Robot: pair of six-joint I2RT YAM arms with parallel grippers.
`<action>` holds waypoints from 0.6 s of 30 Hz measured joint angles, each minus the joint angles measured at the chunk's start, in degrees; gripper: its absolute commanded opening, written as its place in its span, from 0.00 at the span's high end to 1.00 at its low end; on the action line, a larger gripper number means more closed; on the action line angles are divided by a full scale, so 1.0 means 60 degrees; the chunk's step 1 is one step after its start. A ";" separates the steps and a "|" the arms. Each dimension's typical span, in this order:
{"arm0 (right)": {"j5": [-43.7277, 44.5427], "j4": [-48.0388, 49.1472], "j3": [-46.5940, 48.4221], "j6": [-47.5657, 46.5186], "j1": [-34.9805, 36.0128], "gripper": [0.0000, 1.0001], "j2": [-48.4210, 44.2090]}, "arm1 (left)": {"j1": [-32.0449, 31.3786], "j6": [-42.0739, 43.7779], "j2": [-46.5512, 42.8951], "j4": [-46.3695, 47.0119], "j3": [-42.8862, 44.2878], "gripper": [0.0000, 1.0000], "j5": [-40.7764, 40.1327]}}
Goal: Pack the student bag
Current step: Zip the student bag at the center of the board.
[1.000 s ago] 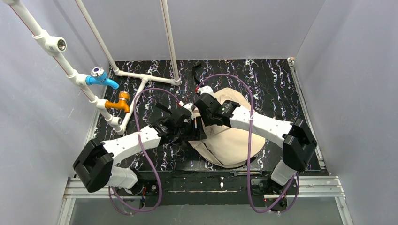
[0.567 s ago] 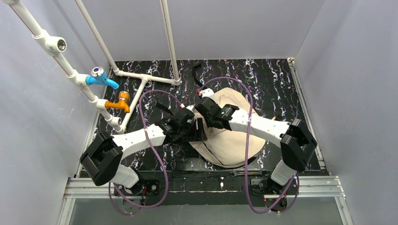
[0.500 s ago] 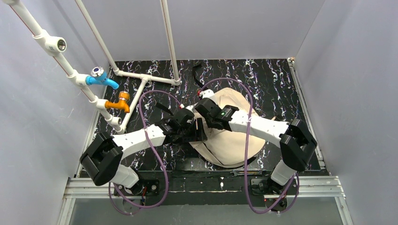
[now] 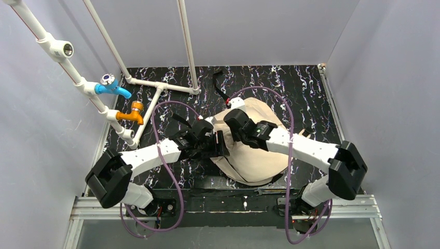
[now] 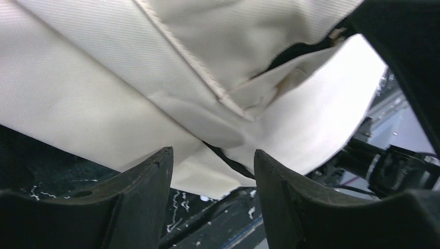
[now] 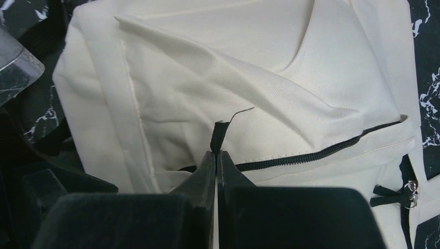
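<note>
Right end effector (image 6: 216,155) pinched tight on short black zipper pull tab (image 6: 218,132) of large beige fabric student bag (image 6: 270,72); black zipper track (image 6: 321,153) to right of tab looks closed. Left end effector (image 5: 211,155) half spread, pale fabric fold of bag just ahead of fingertips, no clamp evident. Bag lies flat on black marbled tabletop (image 4: 306,88), between both arms. Step judged: unzipping bag for packing. Next move likely needs steady pull along track, left side bracing fabric against bunching
</note>
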 measured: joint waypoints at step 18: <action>-0.1362 0.0288 -0.0372 0.0765 -0.0444 0.99 -0.0627 | 0.0000 0.0783 0.1184 0.0076 0.1734 0.49 0.0255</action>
